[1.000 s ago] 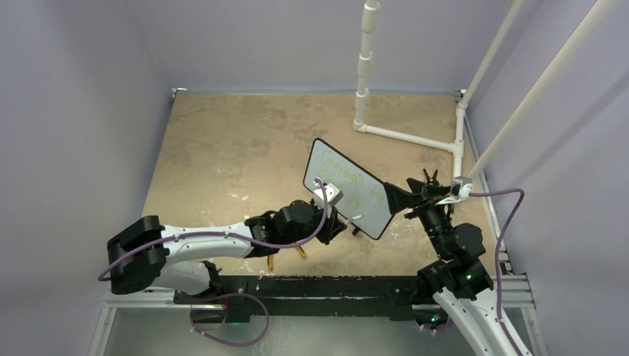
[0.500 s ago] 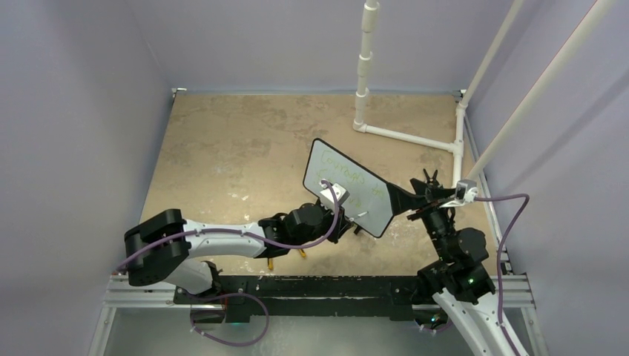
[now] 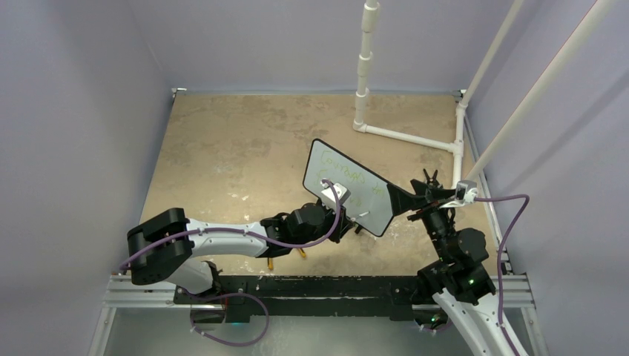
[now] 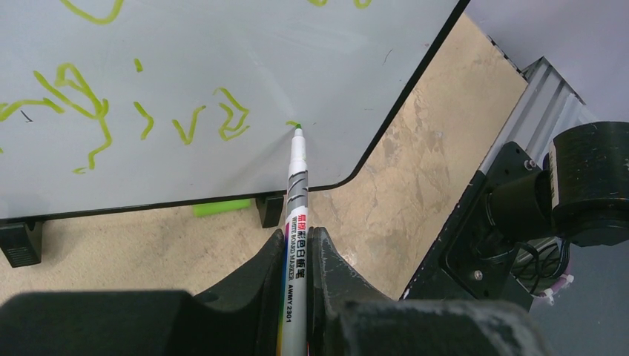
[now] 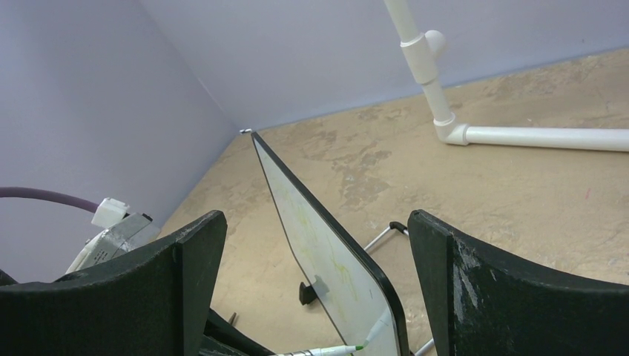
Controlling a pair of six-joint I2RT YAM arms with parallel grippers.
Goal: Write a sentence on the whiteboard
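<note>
The whiteboard (image 3: 348, 187) stands tilted on its black feet (image 4: 271, 210) at mid-table. Green scrawl of the sentence (image 4: 89, 111) runs across its face (image 4: 222, 59). My left gripper (image 4: 297, 241) is shut on a silver whiteboard marker (image 4: 297, 189). The marker's green tip touches the board's lower right corner, at a short fresh stroke. From above, the left gripper (image 3: 347, 222) sits just in front of the board. My right gripper (image 5: 315, 215) is open wide, its fingers (image 5: 460, 274) on either side of the board's right edge (image 5: 326, 252), with no contact visible.
A white pipe frame (image 3: 404, 135) stands at the back right. Orange-handled pliers (image 3: 285, 256) lie under my left forearm. A green cap (image 4: 222, 206) lies under the board. A wire stand (image 5: 382, 233) props the board from behind. A metal rail (image 3: 334, 289) runs along the near edge.
My left arm slid to the right along the lower row, carrying the marker tip toward the board's right corner. The right gripper barely shifted.
</note>
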